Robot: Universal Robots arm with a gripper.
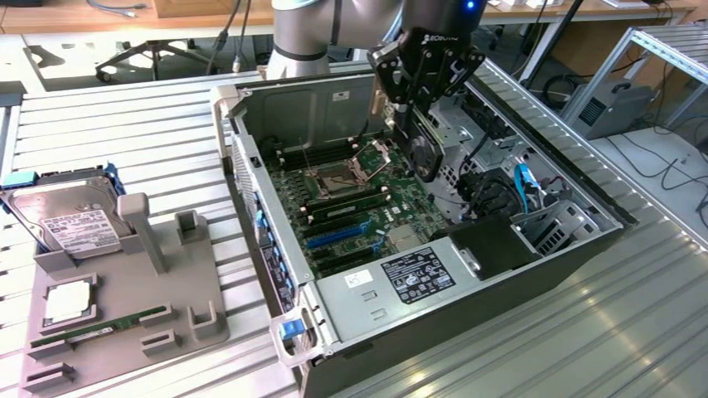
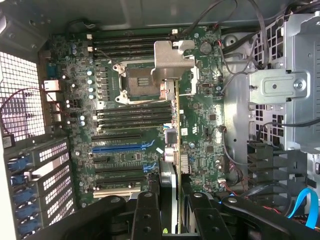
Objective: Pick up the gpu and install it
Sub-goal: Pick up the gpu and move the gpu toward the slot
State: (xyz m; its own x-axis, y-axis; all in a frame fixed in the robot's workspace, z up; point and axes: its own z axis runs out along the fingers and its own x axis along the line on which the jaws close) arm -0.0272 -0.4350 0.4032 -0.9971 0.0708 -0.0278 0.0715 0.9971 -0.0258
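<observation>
**Op A:** Nearest me, the gripper (image 2: pixel 172 202), fingers pinched narrow on the gpu (image 2: pixel 173 125), hanging edge-on over the motherboard (image 2: pixel 200 115), upper middle of the exterior view.

**Op B:** Risk?

**Op A:** I'd say alignment. It's crosswise to the blue slot (image 2: pixel 117 148), so lowered like this it would strike components.

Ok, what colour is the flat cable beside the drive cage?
Light blue; the flat cable shows best in the exterior view.

Black gpu (image 1: pixel 425 156) with round cooler, gripped upright on edge, above the motherboard (image 1: pixel 382 211)
</observation>
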